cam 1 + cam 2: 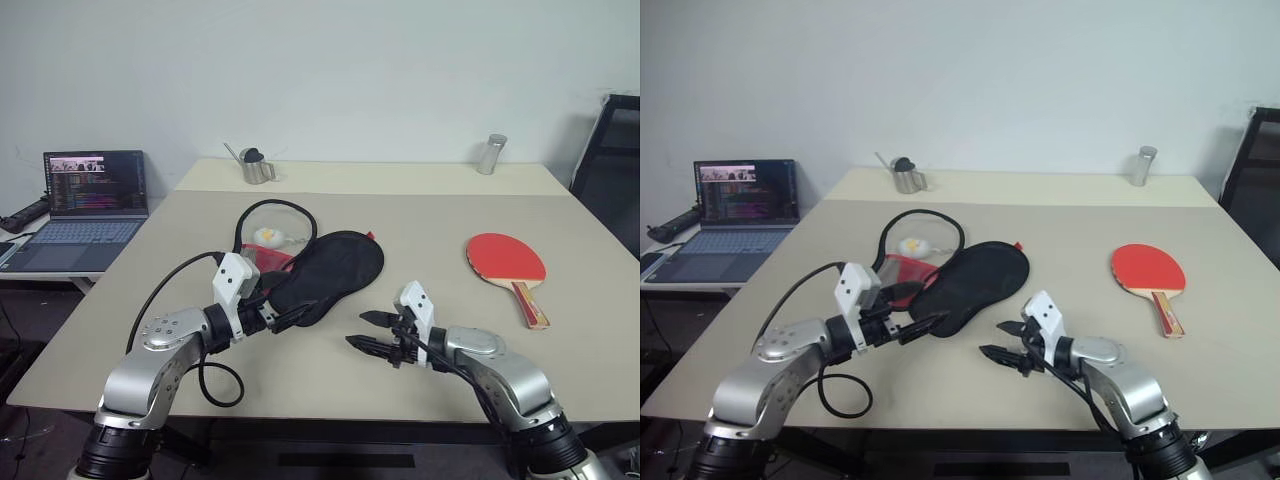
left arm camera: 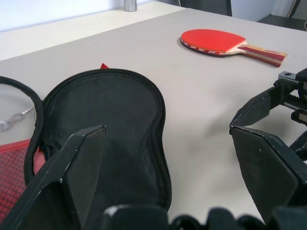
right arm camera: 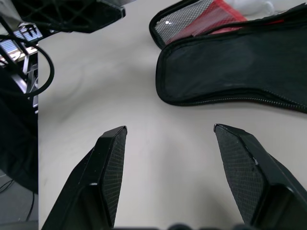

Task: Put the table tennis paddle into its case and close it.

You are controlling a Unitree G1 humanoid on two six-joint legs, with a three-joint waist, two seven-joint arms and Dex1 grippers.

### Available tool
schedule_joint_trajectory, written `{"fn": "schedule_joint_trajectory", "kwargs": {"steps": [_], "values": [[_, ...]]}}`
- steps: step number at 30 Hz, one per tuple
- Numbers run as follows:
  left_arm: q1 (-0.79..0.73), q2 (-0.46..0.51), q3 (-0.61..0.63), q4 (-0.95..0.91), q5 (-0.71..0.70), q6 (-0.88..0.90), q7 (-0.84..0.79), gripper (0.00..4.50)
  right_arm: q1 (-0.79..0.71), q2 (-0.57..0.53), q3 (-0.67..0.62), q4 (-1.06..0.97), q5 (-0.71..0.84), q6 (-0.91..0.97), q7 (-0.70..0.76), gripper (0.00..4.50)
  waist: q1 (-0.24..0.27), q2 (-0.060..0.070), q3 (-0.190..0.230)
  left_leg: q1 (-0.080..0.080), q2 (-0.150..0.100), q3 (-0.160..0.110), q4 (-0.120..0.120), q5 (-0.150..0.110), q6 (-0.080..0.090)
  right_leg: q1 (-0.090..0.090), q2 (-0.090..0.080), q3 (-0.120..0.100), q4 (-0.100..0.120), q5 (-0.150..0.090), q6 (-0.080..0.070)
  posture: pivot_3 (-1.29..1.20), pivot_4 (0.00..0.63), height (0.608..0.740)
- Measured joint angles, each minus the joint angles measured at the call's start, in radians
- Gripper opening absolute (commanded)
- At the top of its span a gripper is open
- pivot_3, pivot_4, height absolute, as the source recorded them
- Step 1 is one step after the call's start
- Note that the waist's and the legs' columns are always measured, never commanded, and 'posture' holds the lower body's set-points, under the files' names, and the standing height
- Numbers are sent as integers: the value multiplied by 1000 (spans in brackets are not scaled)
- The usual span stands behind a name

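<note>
- While the paddle is lying red face up on the right part of the worktop, well apart from both arms, nothing is holding it yet.
- The case is lying near the middle of the worktop, its black cover spread open to the right so that the half with red and grey mesh is showing at its left side; I judge that it is lying like this because it is unzipped and waiting for the paddle.
- The left pincer is hovering just at the near end of the case with its fingers spread wide and empty; it is pointing along the cover, probably to lift or hold that flap.
- The right pincer is hanging low over bare worktop just beside the near edge of the case, its fingers apart and holding nothing.
- The black rim of the case is looping around its far left side, and a small white thing is lying inside the loop, so the room there is tight.
- Between the case and the paddle the worktop is bare, which is giving the right arm free room to go to the paddle.
- The paddle handle is pointing toward the near right edge, so a push there could slide it off.
- A laptop is standing on a side desk at the left, and a metal cup and a tumbler are standing far back, out of the way.
</note>
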Motion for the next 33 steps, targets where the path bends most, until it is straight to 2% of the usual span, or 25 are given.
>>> {"fn": "schedule_joint_trajectory", "kwargs": {"steps": [8, 11, 13, 18, 23, 33], "values": [[-24, 28, 19, 64, 0, -20, -33, 4500, -64, 29, -13, 3, 10, 60, -55, 3151, 0, 0, 0, 0, 0, -1, 0, 0, 0, 0, 0, -1, 0, 0, 0, 0, 150, 740], [-59, 29, 19, 102, 2, -42, -51, 4500, -84, 47, -38, 7, 22, 103, -78, 3775, 0, 0, 0, 0, 0, -1, 0, 0, 0, 0, 0, -1, 0, 0, 0, 0, 150, 740], [-78, 31, 19, 124, 4, -50, -58, 4500, -104, 59, -44, 15, 26, 139, -102, 4465, 0, 0, 0, 0, 0, -1, 0, 0, 0, 0, 0, -1, 0, 0, 0, 0, 150, 740], [-136, 54, 19, 192, 3, -67, -109, 4500, -195, 138, -81, 85, 11, 279, -246, 4490, -4, 0, 0, 0, 0, -1, 0, 0, 0, -1, 1, -1, 0, 0, -1, 0, 150, 740], [-206, 147, 36, 283, -39, -10, -229, 4500, -247, 228, -132, 120, 11, 463, -394, 4490, -10, 0, 0, -1, 0, -1, -2, 0, -1, -1, 1, -1, 0, 0, -1, 0, 150, 740], [-334, 225, 62, 519, -8, -45, -298, 4500, -280, 367, -160, 168, 12, 532, -488, 4490, -26, 0, 0, -1, 0, -2, -2, 0, -1, -2, 1, -1, 0, 0, -1, 0, 150, 740]]}}
